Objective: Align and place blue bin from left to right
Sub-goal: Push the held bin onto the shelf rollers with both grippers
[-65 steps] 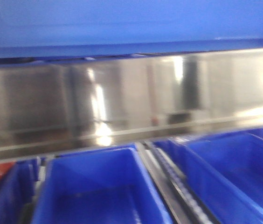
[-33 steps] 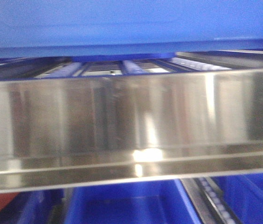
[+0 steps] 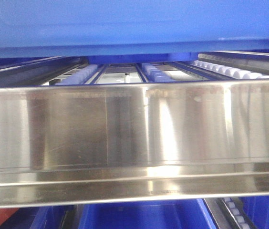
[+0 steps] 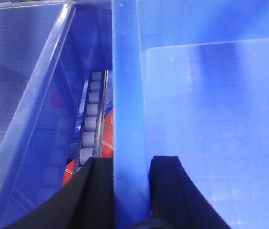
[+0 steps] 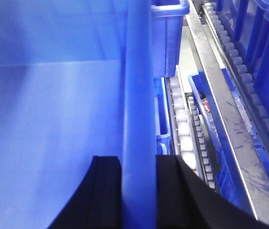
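The large plastic blue bin (image 3: 125,24) is held up between the two arms, in front of a rack. In the front-facing view its smooth blue side fills the top of the picture, above a broad polished stainless-steel shelf rail (image 3: 125,138) that runs from left to right. Beyond the rail lie rows of pale plastic rollers (image 3: 230,71) leading towards the far side. Below the rail, at the bottom edge, the top of another blue plastic bin on the lower shelf (image 3: 139,217) shows.

The left gripper (image 4: 129,191) is clamped on the bin's left wall. One black finger (image 4: 96,191) sits outside the upright blue wall and the other presses on the inside (no gap shows on either side). To the right of that wall lies the bin's smooth interior (image 4: 211,119). To its left, lower down, a track of grey-blue rollers (image 4: 89,124) runs into the distance beside something orange-red (image 4: 107,138) that is too hidden to name.

The right gripper (image 5: 139,191) grips the opposite wall in the same way, with its black fingers (image 5: 106,191) on both sides of it and the bin's interior (image 5: 53,119) to the left. To the right, below, are a line of pale rollers (image 5: 180,119), a long scuffed steel beam (image 5: 225,119) and, further off, a smaller blue plastic bin (image 5: 165,38).
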### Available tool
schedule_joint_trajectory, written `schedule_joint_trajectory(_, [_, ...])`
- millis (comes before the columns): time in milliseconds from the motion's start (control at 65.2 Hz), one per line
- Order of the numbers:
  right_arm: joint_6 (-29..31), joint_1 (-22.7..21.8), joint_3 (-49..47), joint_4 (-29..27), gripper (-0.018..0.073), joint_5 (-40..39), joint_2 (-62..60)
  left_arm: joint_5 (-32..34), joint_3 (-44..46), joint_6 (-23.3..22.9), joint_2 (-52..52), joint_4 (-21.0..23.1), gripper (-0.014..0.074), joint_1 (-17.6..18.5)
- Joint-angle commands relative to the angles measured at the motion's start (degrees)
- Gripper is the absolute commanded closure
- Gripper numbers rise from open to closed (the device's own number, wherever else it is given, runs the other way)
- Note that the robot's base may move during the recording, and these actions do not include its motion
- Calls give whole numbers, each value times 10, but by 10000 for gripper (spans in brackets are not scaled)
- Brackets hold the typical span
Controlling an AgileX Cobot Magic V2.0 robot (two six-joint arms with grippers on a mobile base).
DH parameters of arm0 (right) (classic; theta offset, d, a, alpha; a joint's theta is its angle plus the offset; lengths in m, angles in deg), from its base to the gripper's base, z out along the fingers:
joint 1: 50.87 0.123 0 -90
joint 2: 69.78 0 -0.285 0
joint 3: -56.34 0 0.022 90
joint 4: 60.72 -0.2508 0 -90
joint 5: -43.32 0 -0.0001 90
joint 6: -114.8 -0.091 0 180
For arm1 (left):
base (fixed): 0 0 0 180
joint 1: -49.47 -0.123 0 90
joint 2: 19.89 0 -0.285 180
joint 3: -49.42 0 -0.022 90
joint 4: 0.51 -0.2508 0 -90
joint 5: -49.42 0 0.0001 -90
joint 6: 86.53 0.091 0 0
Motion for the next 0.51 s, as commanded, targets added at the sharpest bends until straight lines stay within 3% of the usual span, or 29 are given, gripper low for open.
schedule_joint_trajectory(0, [5,4,-6,13,629,-119,-6,64,6,2,-2,-10,707,8])
schedule_joint_trajectory(491, [5,4,-6,13,629,-119,-6,64,6,2,-2,-10,707,8])
